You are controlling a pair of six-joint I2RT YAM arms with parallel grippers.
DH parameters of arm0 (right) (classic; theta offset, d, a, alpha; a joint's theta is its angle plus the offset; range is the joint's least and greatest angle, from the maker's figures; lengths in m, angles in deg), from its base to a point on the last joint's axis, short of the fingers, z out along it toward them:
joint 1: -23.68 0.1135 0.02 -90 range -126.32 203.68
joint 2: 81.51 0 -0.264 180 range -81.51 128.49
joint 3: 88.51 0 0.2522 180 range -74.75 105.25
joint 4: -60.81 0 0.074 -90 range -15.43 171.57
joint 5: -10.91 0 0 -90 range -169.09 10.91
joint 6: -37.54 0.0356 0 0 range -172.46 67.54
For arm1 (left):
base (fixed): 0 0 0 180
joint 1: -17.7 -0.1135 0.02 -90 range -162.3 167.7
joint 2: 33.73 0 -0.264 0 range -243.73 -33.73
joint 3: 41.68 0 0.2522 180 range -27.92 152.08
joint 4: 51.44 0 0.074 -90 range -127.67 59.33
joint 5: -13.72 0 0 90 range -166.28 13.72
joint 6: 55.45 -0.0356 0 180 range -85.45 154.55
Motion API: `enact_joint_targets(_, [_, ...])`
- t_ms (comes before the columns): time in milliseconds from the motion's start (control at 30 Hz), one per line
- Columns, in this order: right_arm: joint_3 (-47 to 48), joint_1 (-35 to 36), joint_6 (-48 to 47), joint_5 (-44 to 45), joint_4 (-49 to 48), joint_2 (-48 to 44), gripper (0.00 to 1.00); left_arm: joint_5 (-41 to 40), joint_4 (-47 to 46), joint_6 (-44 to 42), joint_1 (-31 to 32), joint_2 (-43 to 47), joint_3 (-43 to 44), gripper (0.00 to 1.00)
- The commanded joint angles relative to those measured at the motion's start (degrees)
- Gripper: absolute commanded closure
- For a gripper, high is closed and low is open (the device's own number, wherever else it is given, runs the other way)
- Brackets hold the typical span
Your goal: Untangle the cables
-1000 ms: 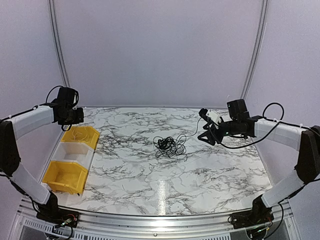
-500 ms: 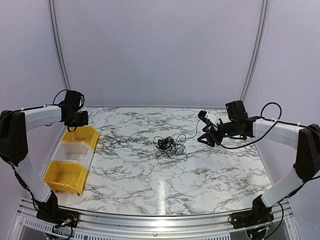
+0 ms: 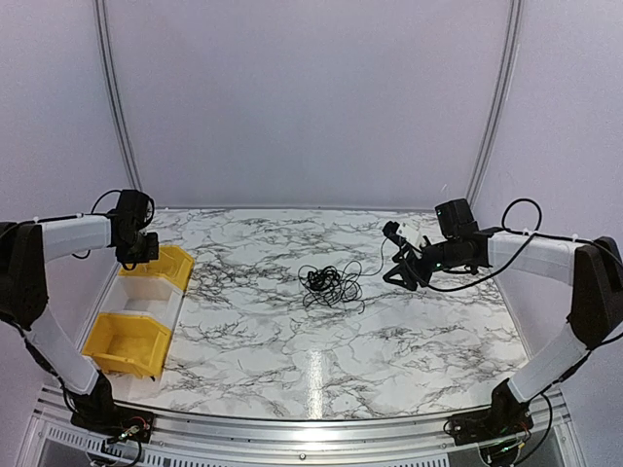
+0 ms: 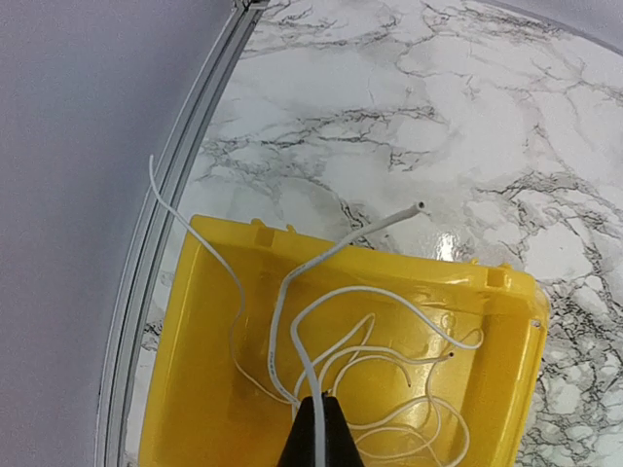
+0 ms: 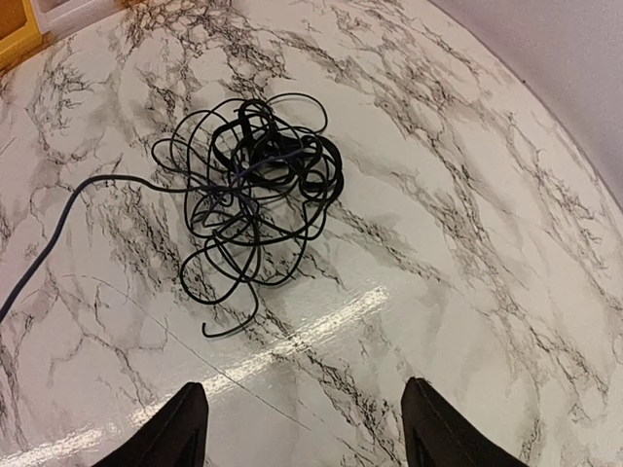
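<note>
While the marble-patterned table (image 3: 292, 341) takes up most of the scene, the two white arms reach over it from its near corners. The left arm (image 3: 73, 233) bends to the far left edge, and the right arm (image 3: 535, 255) stretches in from the right side.

Along the left edge stands a row of three bins. It runs from a near yellow bin (image 3: 127, 342), through a white bin (image 3: 146, 297), to a far yellow bin (image 4: 185, 389).

The cables (image 5: 258, 185) lie on the bare table near its middle, well apart from the bins. They form one small black bunch of loose loops, with a single strand trailing off toward the right.

The right gripper (image 5: 311, 428) hovers to the right of the bunch, apart from it. Its fingers (image 5: 180, 428) are spread wide and hold nothing.

The left gripper (image 4: 313, 438) hangs over the far yellow bin with its jaws pinched together on a white wire (image 4: 341, 360). That wire curls in loops inside the bin. One end pokes out over the far rim and another rises past the left wall.
</note>
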Motion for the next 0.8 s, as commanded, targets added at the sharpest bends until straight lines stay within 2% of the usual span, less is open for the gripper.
enact_joint_targets(0, [2.1, 0.3, -0.3, -1.2, 0.9, 0.1, 0.32, 0.3, 2.2, 0.6, -0.9, -3.6, 2.4, 1.0])
enact_joint_targets(133, [2.0, 0.3, -0.4, -0.5, 0.9, -0.2, 0.32, 1.7, 2.2, 1.0, -1.6, -4.0, 2.5, 0.99])
enact_joint_targets(233, [2.0, 0.3, -0.4, -0.5, 0.8, -0.2, 0.32, 1.6, 2.2, 1.6, -1.7, -2.7, 2.1, 0.76])
enact_joint_targets(333, [2.0, 0.3, -0.5, -0.4, 0.8, 0.0, 0.32, 1.0, 2.4, 2.1, -1.7, -0.3, 1.2, 0.62])
enact_joint_targets(467, [2.1, 0.3, -0.5, -0.4, 0.9, 0.4, 0.32, -0.8, 2.3, 3.1, -1.6, 4.5, -0.6, 0.56])
enact_joint_targets(633, [2.1, 0.3, -0.6, -0.2, 0.9, 0.8, 0.32, 0.9, -0.8, 2.2, -1.5, 11.4, -2.9, 0.47])
enact_joint_targets(767, [2.2, 0.3, -0.6, 0.1, 1.0, 1.1, 0.32, 5.8, -6.2, 0.5, -0.4, 16.2, -5.5, 0.45])
